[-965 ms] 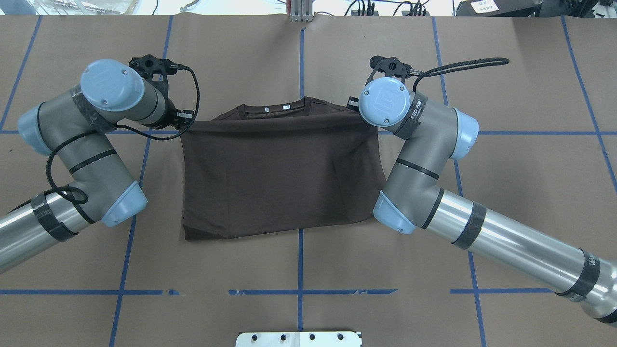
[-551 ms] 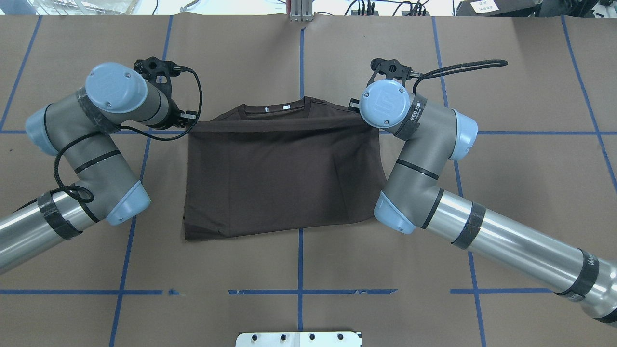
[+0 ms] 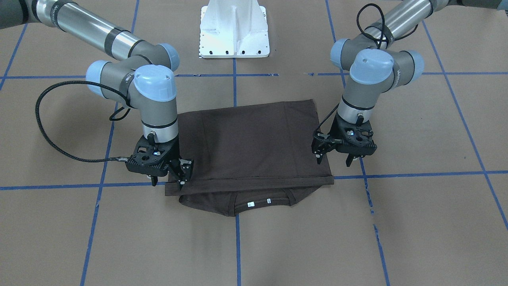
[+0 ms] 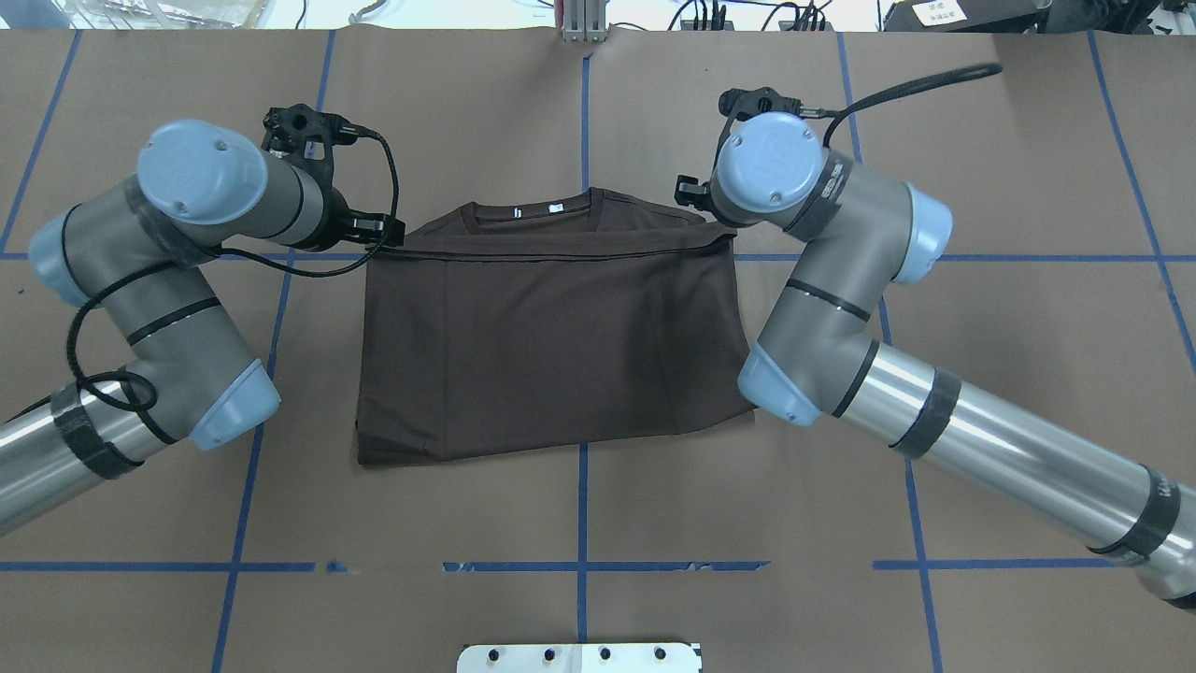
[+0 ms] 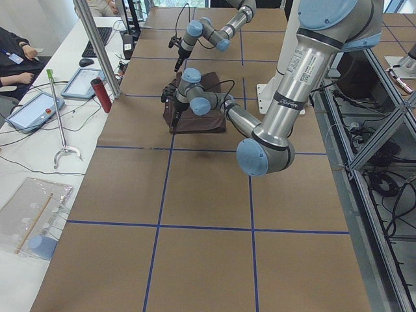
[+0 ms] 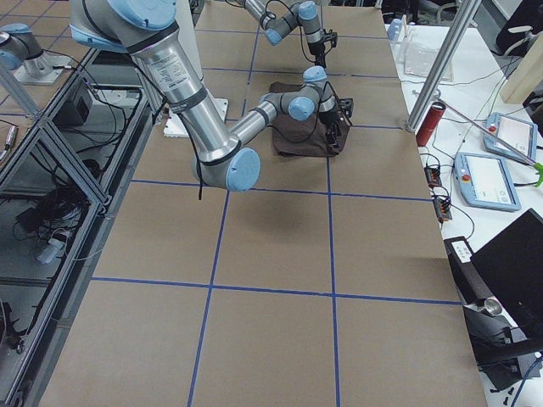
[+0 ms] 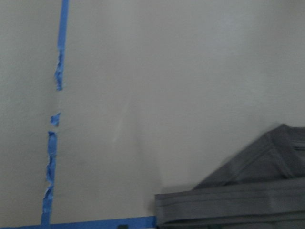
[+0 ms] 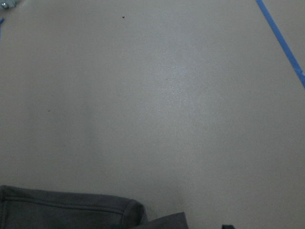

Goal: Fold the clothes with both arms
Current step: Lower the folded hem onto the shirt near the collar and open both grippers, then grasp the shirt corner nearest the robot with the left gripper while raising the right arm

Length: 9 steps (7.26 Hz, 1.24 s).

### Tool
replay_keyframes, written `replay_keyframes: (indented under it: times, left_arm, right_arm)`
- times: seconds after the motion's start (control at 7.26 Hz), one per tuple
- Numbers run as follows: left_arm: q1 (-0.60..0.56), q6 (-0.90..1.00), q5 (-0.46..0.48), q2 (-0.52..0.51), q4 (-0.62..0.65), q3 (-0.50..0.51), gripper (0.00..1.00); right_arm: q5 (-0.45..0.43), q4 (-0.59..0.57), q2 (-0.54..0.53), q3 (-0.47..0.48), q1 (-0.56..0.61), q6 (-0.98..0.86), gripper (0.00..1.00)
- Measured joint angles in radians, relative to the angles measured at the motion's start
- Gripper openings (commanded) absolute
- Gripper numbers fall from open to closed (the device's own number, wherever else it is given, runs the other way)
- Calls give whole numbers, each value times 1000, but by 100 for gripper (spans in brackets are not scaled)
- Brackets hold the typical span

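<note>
- Two black grippers stand at the collar-end corners of the T-shirt (image 3: 254, 147). The left gripper (image 3: 333, 161) has its fingers spread wide, one over the cloth's edge and one over the table (image 3: 416, 222), and grips nothing. The right gripper (image 3: 168, 182) straddles the other corner, also spread, with nothing seen pinched.
- The dark brown shirt lies flat mid-table. It is folded so the stitched hem stops just short of the ribbed collar (image 3: 278, 200), where white tags (image 3: 250, 205) show.
- In the overhead view, rounded light blue wrist caps leave much of both grippers in view. The right arm (image 4: 981, 439) has its elbow over the shirt's near corner.
- Around the shirt are a white bolted pedestal (image 3: 234, 35), a looping braided black cable (image 3: 43, 127) and blue tape lines (image 3: 416, 173) on matte brown paper. Off the table, a red cylinder (image 5: 99, 95) stands beside a metal post (image 5: 97, 45).
</note>
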Motion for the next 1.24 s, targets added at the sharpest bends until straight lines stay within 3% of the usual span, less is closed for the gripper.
replay_keyframes:
  times: [0.14, 0.28, 0.41, 0.69, 1.24]
  left_arm:
    - [14, -14, -23, 73, -28, -77, 92]
    - [48, -66, -26, 163, -82, -142, 65]
    - [99, -161, -6, 240, -154, -181, 53]
    - [209, -330, 42, 294, -221, -203, 53]
    - [308, -413, 86, 301, -230, -199, 53]
  right_arm:
    - [43, 1, -24, 36, 24, -46, 100]
    - [59, 1, -41, 61, 35, -64, 100]
    - [64, 1, -50, 75, 39, -69, 100]
    - [65, 1, -56, 88, 40, -65, 100]
    - [61, 1, -61, 92, 38, -60, 100]
